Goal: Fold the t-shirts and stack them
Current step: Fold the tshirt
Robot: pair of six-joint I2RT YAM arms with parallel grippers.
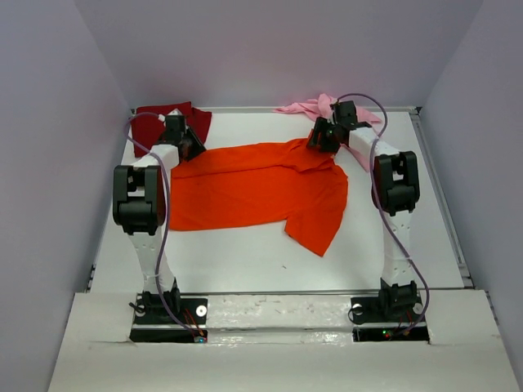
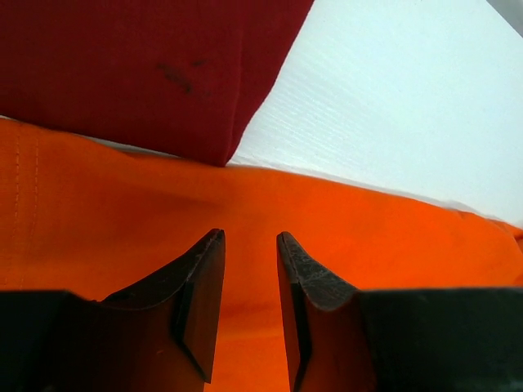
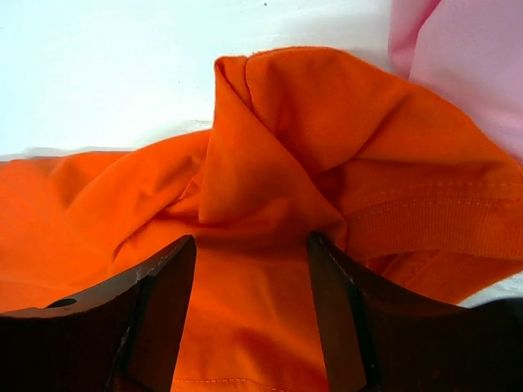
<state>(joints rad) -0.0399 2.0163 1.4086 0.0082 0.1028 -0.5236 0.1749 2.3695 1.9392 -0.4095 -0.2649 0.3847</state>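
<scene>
orange t-shirt [image 1: 245, 192]: lying partly folded across the middle of the table [image 1: 245, 261], stretching from the far left toward the right, trailing one pointed flap toward the near edge on the right side.
orange t-shirt, left end: lying flat and smooth beneath the left gripper [image 2: 249, 237], showing a stitched hem at the left of the left wrist view.
orange t-shirt, right end: bunching into a raised, creased fold in front of the right gripper [image 3: 252, 241], showing a ribbed band just to the right of that fold.
dark red t-shirt [image 1: 159, 121]: lying in the far-left corner of the table, reaching with one corner right up to the orange edge; touching or merely beside, impossible to tell.
pink t-shirt [image 1: 304, 107]: lying crumpled at the far edge, right of centre, sitting just beside the bunched orange cloth.
left gripper: hanging low over the far-left part of the orange cloth, standing narrowly parted, pinching nothing, showing flat orange fabric through the gap.
right gripper: hanging over the far-right part of the orange cloth, standing widely parted, straddling the foot of the raised fold, squeezing nothing visibly.
arms: reaching forward from the near edge, left arm [image 1: 143, 204] and right arm [image 1: 395, 184] standing well apart.
</scene>
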